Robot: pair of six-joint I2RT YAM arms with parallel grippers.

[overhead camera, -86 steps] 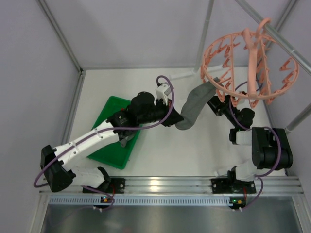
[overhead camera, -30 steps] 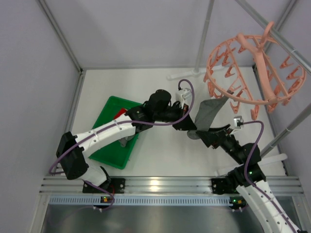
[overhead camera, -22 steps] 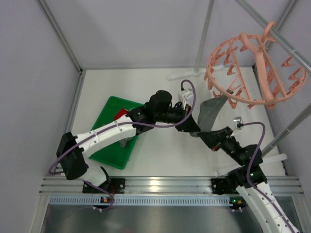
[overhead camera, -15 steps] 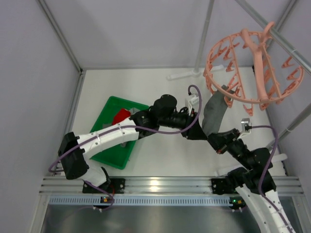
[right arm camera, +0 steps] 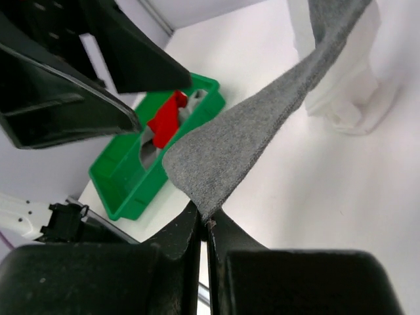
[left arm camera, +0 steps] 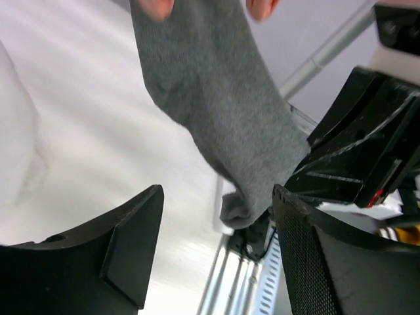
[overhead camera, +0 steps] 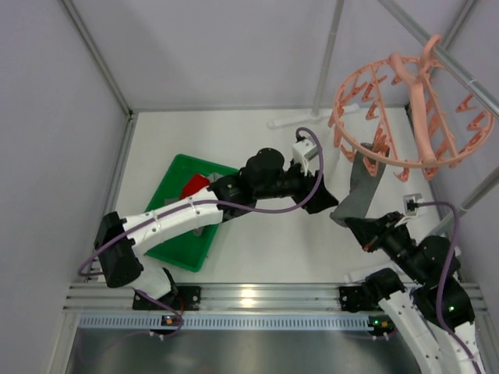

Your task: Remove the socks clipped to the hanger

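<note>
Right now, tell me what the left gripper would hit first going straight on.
The left gripper would likely meet the sock first, hanging ahead of its open jaws; the right gripper pinching it sits rightward. Depth unclear.

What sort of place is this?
Most likely a robot test bench, not a home laundry: a white table walled by plain panels, two arms bolted to a metal rail, and a pink hanger on a pole with one grey sock hanging from it.
</note>
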